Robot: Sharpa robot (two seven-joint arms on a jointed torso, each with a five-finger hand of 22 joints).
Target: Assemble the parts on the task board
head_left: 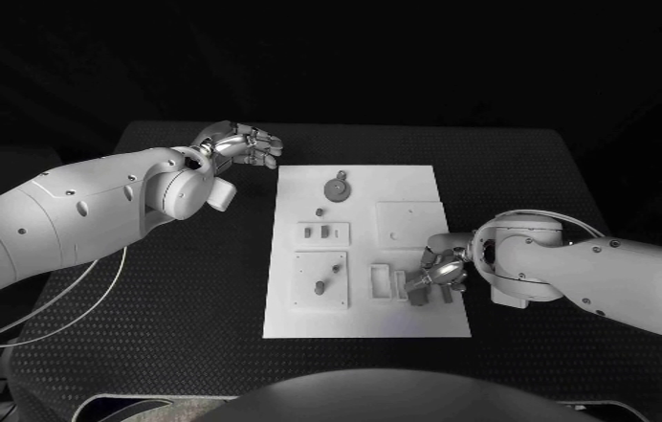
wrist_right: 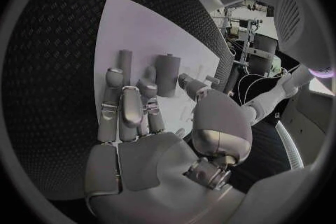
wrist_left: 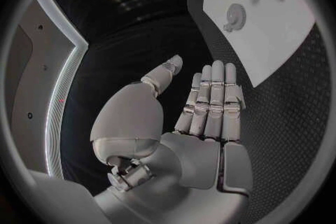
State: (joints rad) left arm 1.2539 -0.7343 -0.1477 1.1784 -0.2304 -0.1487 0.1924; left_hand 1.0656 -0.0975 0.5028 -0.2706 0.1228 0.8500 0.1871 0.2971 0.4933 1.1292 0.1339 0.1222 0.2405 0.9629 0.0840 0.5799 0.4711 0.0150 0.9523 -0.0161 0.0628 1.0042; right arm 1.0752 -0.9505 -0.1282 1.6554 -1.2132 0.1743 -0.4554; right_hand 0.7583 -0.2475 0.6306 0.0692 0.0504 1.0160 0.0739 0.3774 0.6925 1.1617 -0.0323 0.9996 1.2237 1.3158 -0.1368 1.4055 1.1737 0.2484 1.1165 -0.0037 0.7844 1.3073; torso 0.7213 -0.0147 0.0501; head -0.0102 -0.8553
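Note:
The white task board (head_left: 362, 319) lies in the middle of the table. My right hand (head_left: 442, 272) hovers low over its near right part, fingers bent toward upright grey parts (head_left: 414, 284). In the right wrist view the fingertips (wrist_right: 148, 88) reach a tall grey part (wrist_right: 167, 74), with the thumb beside it. I cannot tell whether that part is gripped. A second grey part (wrist_right: 125, 60) stands just past the fingers. My left hand (head_left: 243, 144) hangs off the board's far left corner, flat, fingers (wrist_left: 213, 95) straight, holding nothing. A round gear-like part (head_left: 337, 188) lies at the board's far end.
On the board are a raised square plate (head_left: 409, 221), a small recessed block with slots (head_left: 325, 233) and a near-left plate with small pieces (head_left: 320, 279). Black textured table (head_left: 180, 278) surrounds the board. A cable (head_left: 83, 298) loops under the left arm.

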